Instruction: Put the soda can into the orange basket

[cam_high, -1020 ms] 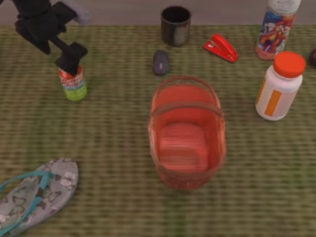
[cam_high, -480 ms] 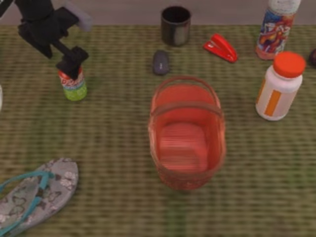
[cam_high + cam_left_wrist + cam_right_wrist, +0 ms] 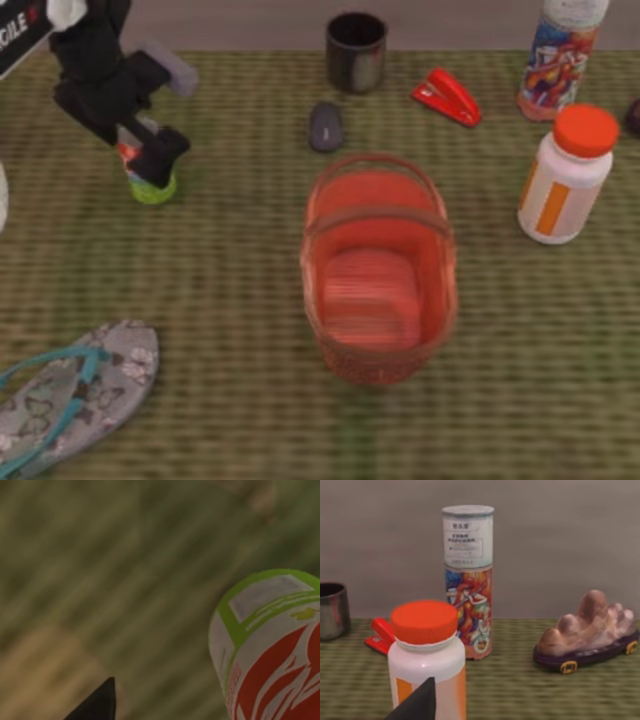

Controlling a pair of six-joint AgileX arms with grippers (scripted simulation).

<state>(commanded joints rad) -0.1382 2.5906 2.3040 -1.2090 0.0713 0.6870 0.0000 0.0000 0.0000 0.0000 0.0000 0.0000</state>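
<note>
Grasp step: left tool [image 3: 150,160] down over small red-and-lime metal soda can [image 3: 152,187], finger state unclear; next clamp, lift toward oval orange plastic basket [image 3: 378,262].

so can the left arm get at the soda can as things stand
Probably yes. The left pincer is right over the soda can at the table's far left, with nothing between them. Whether the fingers are round it can't be told.

You see the red-and-lime soda can [image 3: 150,180] upright at far left; the oval orange basket [image 3: 378,268] stands centre, empty.
</note>
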